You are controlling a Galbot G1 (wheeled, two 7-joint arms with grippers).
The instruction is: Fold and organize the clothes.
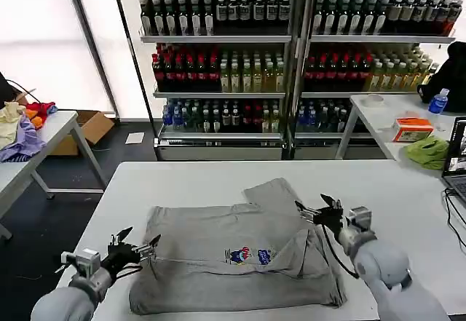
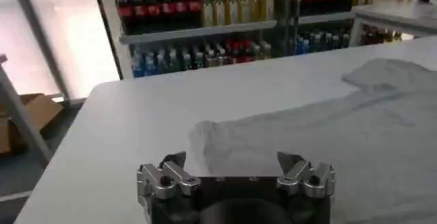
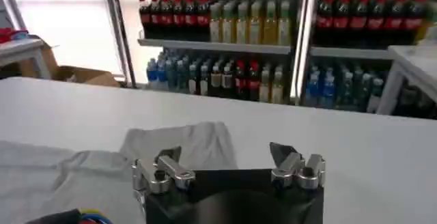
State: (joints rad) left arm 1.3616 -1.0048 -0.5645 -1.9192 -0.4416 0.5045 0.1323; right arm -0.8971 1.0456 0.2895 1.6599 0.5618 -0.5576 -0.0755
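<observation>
Head view: the large light-grey short-sleeved T-shirt [image 1: 240, 259] with a small cartoon chest print lies rumpled and only partly folded on the white surface [image 1: 386, 190], between the left hand [image 1: 135, 251] and the right hand [image 1: 318, 211]. Both hands have fingers apart and hold nothing, so most folding seems left. Beyond them stand shelves of bottled drinks [image 1: 218, 73].

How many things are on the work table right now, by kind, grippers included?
Grey T-shirt: 1
Open grippers at the shirt's sides: 2, the left gripper and the right gripper
Total: 3
</observation>
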